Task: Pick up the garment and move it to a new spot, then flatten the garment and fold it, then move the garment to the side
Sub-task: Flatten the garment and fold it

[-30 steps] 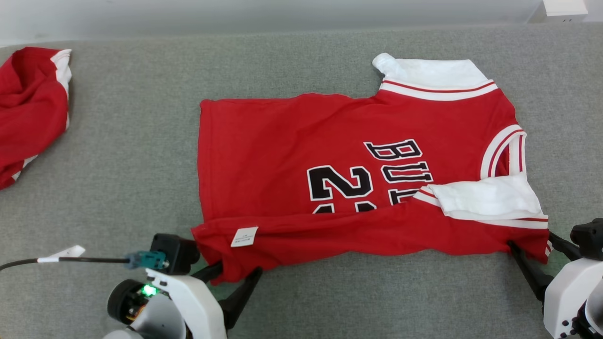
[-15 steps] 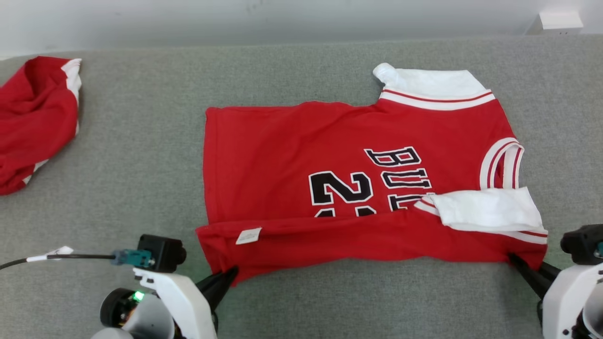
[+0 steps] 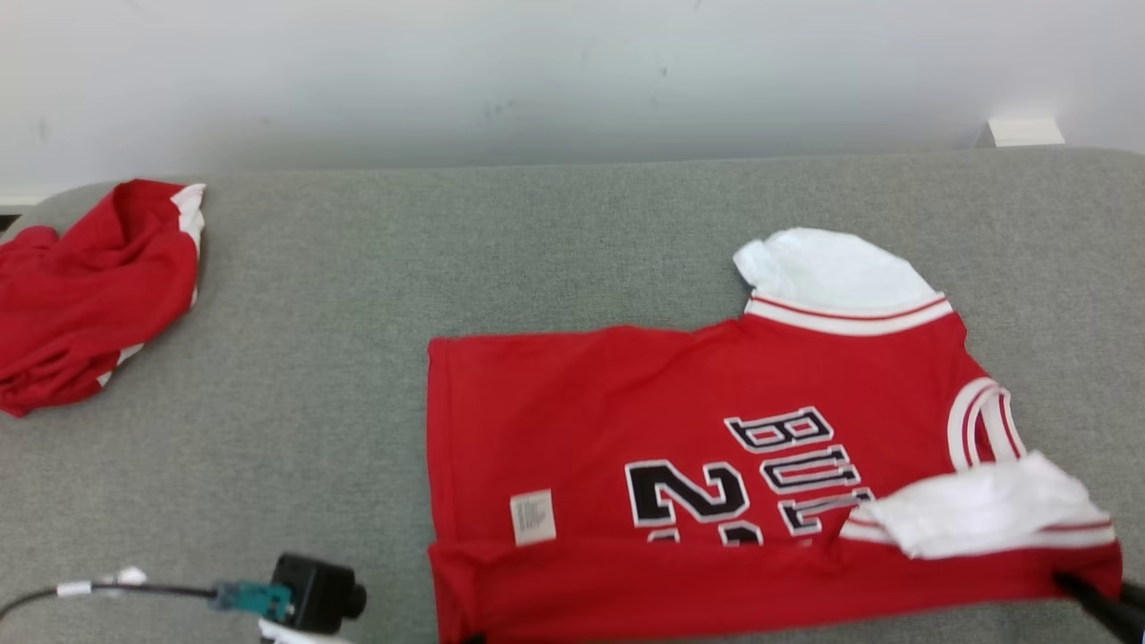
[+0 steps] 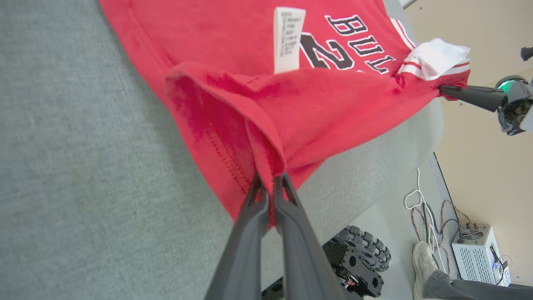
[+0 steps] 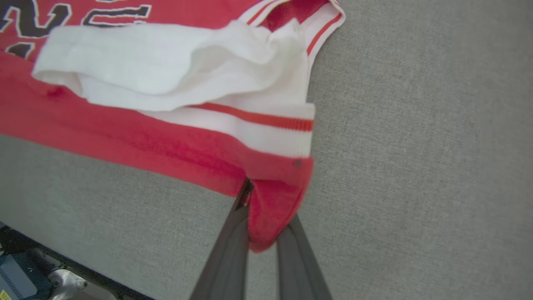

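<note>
The garment [image 3: 698, 420] is a red jersey with white sleeves and black lettering, lying on the right half of the grey table [image 3: 358, 268]. Its near edge is folded over and lifted off the surface. In the left wrist view, my left gripper [image 4: 270, 181] is shut on the hem corner of the garment [image 4: 258, 104], just below the white label [image 4: 288, 39]. In the right wrist view, my right gripper [image 5: 266, 208] is shut on the red corner of the garment [image 5: 125, 133] under the white sleeve [image 5: 166, 62]. That gripper's dark fingers [image 3: 1100, 601] show at the lower right of the head view.
A second red and white garment [image 3: 89, 286] lies crumpled at the table's far left. A white box [image 3: 1024, 132] sits by the wall at the back right. Past the table's near edge are the wheeled base [image 4: 362, 258], floor cables, a white box [image 4: 479, 250] and a person's shoe [image 4: 422, 258].
Both grippers went from open around the garment's near edge to shut on it, and that edge has lifted and folded further over. The head camera has tilted up, shifting the whole picture down.
</note>
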You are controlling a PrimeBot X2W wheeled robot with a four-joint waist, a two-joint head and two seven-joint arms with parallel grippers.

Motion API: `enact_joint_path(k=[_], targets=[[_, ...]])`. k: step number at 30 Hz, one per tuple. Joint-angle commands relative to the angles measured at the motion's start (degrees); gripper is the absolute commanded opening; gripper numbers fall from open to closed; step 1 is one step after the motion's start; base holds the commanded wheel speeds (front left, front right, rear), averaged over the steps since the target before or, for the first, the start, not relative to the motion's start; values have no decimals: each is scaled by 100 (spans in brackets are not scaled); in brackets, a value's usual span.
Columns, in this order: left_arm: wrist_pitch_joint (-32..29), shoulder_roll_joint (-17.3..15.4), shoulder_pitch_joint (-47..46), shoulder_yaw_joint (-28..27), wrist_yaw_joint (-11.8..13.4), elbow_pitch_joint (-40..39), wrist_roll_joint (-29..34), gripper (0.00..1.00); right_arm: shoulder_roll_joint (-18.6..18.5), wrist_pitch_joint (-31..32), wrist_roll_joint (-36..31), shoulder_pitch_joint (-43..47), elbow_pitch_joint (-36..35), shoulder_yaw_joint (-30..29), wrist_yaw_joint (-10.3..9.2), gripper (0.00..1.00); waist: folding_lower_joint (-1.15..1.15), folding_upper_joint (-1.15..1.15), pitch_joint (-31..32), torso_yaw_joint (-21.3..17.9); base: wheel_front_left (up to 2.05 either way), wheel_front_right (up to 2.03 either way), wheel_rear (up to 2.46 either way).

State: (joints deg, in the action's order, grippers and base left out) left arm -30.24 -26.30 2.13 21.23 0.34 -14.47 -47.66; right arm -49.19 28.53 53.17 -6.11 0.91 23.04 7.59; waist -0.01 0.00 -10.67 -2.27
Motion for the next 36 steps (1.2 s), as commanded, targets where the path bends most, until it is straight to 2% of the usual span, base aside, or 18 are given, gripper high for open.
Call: enact_joint_path(k=[1,7,8,9,10,11,15,18,23,29,36], targets=[[26,-46,185,10,29,-42,-33,0,-41,36,90,193,-63,21,-19,0,1,0,55,5,0,0,0],[181,86,639,146,84,76,-48,0,-5,-6,166,748,-105,56,-19,0,1,0,90,42,0,0,0],[213,83,642,149,103,112,-6,0,17,-32,145,784,-96,49,-19,11,1,0,86,44,0,0,0],[241,76,640,140,120,135,47,0,32,-66,95,800,-56,-14,-19,62,1,0,81,42,0,0,0],[271,66,634,134,136,152,97,33,60,-68,78,826,4,-72,-19,100,1,0,75,38,0,0,0],[318,48,627,125,149,155,148,100,88,-39,61,849,24,-112,-19,100,1,0,66,34,0,0,0],[385,-111,618,-18,204,-67,255,100,93,6,99,787,-38,-538,-18,100,1,0,-7,16,0,0,0],[420,-282,551,-261,287,-401,301,100,78,-90,139,596,-244,-1070,-18,100,1,0,-134,33,0,0,0],[471,-369,-72,-657,421,-773,323,100,118,-304,-324,-15,-595,-1595,-17,100,1,0,-593,187,0,0,0],[492,-115,-1299,-500,421,-247,676,100,534,-105,-968,-1287,-471,-1167,-16,100,1,0,-1175,378,0,0,0],[493,483,-2892,117,188,929,1096,100,1079,-26,-1766,-3148,570,-291,-16,100,1,0,-1816,717,0,0,0]])
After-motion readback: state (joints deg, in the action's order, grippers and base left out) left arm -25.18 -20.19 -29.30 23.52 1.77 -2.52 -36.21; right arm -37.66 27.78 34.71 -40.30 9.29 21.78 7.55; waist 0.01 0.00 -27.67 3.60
